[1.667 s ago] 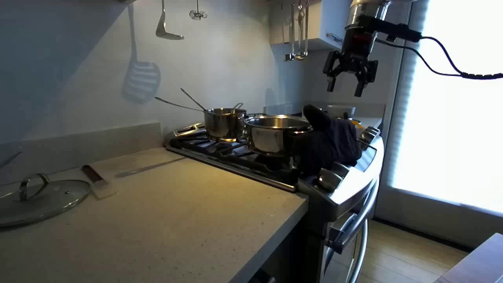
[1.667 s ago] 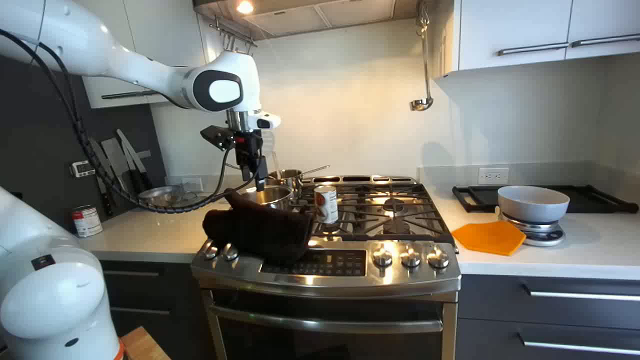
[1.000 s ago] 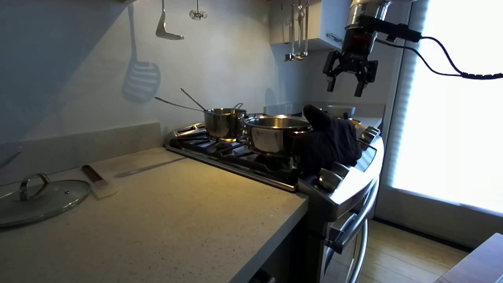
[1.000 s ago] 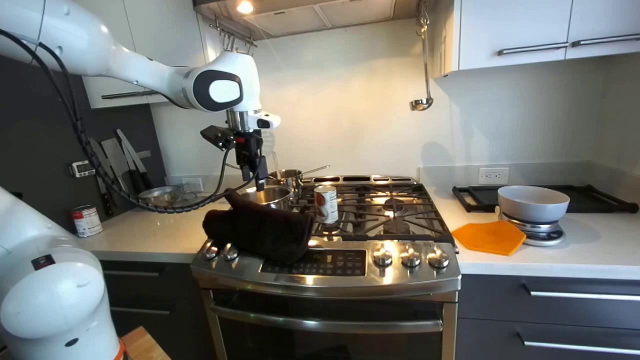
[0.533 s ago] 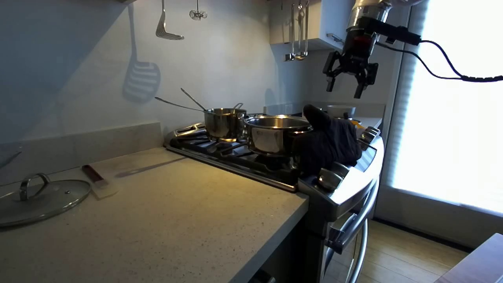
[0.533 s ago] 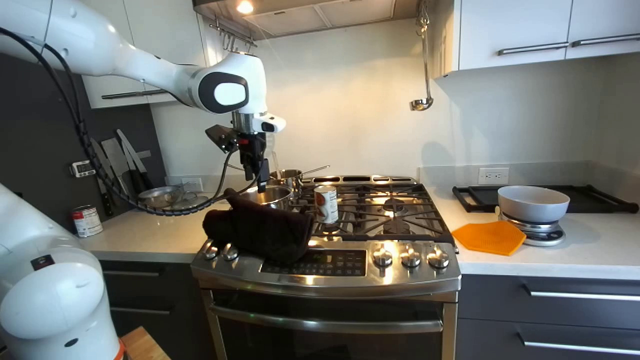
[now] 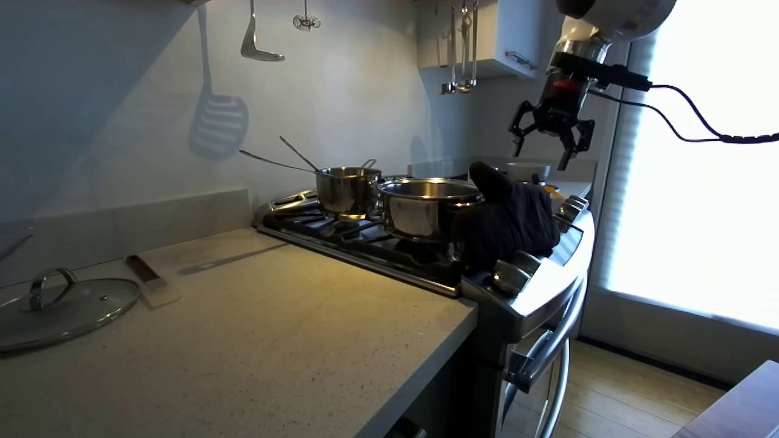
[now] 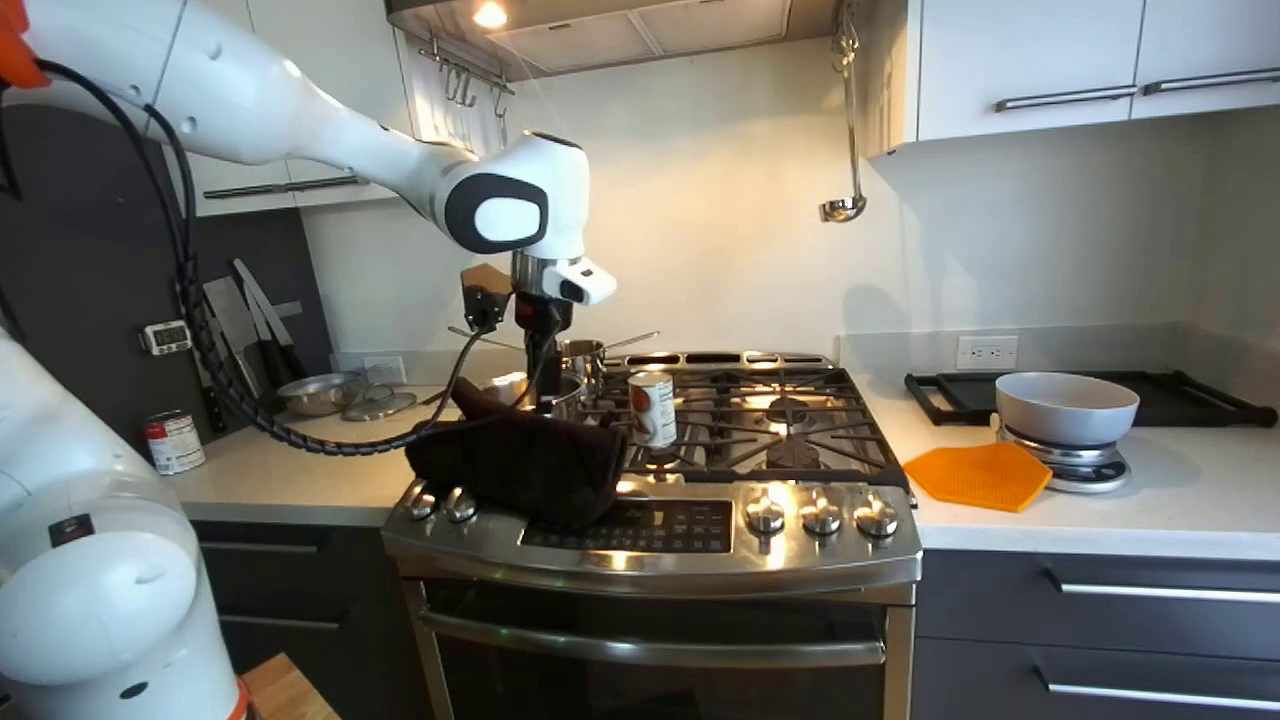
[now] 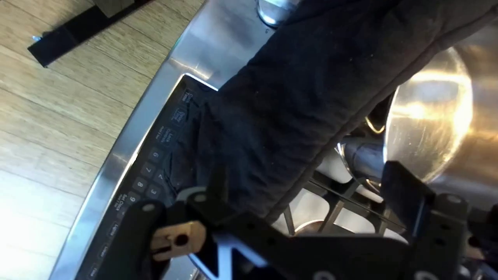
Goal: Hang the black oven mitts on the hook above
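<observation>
Holds the gripper released above the front of the range, spread wide and without any load, apparently to straddle a fold before closing. Points mostly down rather than sideways, probably because of a limp target best pinched from above.

Finds the black oven mitts lower down, apart from the gripper, slumped across the front of the range and over part of the control panel; cannot tell one mitt from two. Shows a thumb-like part sticking up above the range, perhaps propped by its own padding and likely easy to grip.

Has the front pot and the rear pot close behind on the range, plus a can, so seems to call for a straight lift before any carry across. Carries hooks high above one side of the range, probably the goal; cannot tell the intended one.

Dangles a slotted turner and a whisk on that side of the range and a ladle on the other, presumably for quick reach.

Lays a glass lid flat on the counter beside the range, on the hooks' side, likely to leave a pot open for cooking, and an orange mat beside the opposite side, perhaps as protection from heat.
</observation>
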Controlling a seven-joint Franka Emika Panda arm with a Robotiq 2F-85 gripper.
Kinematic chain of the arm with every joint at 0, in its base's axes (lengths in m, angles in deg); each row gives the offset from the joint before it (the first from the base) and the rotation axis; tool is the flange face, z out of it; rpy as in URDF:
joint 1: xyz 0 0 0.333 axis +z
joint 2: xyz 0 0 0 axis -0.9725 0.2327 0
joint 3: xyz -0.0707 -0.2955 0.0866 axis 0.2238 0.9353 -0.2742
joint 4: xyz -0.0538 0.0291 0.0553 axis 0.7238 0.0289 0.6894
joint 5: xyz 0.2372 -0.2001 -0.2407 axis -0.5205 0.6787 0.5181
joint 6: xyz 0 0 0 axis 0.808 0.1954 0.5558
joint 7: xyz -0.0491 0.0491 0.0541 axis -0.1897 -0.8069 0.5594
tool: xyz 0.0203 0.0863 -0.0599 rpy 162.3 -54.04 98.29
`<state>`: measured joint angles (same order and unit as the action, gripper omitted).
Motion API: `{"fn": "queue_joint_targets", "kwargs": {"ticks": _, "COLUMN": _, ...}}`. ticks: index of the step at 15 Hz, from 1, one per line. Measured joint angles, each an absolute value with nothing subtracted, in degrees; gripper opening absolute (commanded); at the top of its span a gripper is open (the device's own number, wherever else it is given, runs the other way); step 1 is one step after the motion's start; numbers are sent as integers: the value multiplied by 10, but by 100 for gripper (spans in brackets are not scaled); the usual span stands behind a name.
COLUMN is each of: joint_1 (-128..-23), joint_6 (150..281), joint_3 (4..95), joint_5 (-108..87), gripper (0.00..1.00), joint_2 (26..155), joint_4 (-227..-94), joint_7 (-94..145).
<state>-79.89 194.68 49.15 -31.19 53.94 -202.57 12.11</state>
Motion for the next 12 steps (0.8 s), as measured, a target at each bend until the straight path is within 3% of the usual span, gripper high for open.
{"fn": "queue_joint_targets", "kwargs": {"ticks": 6, "joint_1": -813, "joint_6": 1954, "joint_3": 434, "joint_5": -247, "gripper": 100, "joint_2": 553, "joint_4": -2026, "joint_7": -84}}
{"fn": "queue_joint_targets", "kwargs": {"ticks": 12, "joint_1": -815, "joint_6": 1954, "joint_3": 424, "joint_5": -237, "gripper": 100, "joint_2": 553, "joint_4": -2026, "joint_7": -112}}
